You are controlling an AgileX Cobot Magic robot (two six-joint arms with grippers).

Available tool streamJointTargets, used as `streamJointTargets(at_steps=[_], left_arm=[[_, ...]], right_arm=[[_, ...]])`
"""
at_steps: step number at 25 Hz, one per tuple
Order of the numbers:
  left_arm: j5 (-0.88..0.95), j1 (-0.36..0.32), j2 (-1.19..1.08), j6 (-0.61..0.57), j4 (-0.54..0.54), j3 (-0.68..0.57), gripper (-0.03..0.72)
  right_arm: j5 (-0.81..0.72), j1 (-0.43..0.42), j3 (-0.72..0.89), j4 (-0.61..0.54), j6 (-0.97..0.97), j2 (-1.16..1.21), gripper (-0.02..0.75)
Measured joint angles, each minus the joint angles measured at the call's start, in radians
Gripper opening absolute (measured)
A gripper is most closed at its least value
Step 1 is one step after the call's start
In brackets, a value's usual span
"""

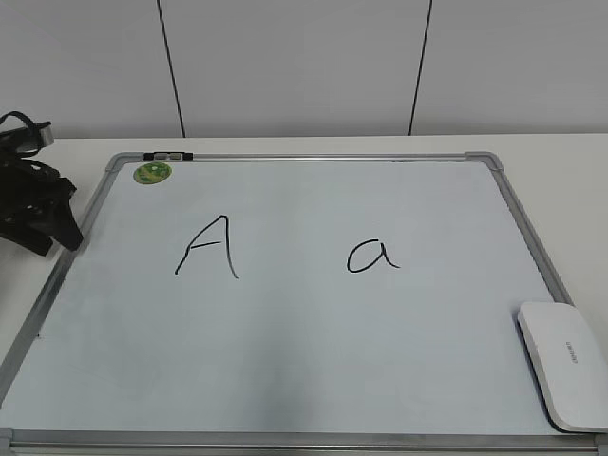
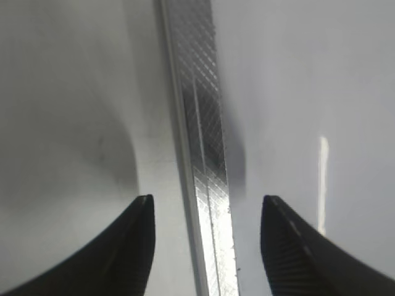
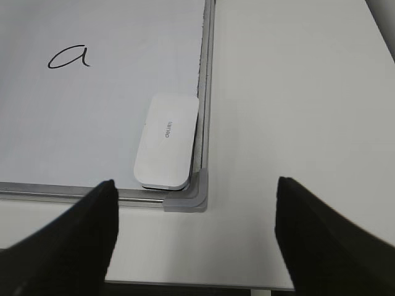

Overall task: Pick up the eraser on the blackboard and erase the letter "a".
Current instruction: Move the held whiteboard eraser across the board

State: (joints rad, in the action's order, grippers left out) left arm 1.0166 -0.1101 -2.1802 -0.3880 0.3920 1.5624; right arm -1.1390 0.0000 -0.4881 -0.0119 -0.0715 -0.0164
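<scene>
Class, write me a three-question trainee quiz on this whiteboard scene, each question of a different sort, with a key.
1. True or false: the eraser covers the letter "a".
2. Which corner of the blackboard holds the eraser in the exterior view? A) near right B) far left C) near left
3. Fill in: the green magnet sits beyond the capital ___.

Key: 1 false; 2 A; 3 A

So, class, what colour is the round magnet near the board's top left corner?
Green, with a paler pattern: the magnet shows best in the exterior view.
</scene>
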Motion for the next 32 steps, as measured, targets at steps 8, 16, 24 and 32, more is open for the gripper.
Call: streamJointTargets(at_steps=[8,16,24,32], left_arm=[[0.001,-0.027,-0.002,0.0,0.024,0.004,0.265],[0.007,-0.045,-0.002,-0.011,0.06,0.004,0.255],[0.029,-0.045,-0.022,-0.014,0.071,0.006,0.254],[0.049,-0.045,-0.058,-0.015,0.076,0.022,0.243]], right_arm=[[0.0,0.0,0.0,0.0,0.0,0.0,0.587],[0.0,0.0,0.0,0.0,0.0,0.0,0.586],[0.0,0.0,0.0,0.0,0.0,0.0,0.587],[0.0,0.0,0.0,0.0,0.0,0.0,0.587]])
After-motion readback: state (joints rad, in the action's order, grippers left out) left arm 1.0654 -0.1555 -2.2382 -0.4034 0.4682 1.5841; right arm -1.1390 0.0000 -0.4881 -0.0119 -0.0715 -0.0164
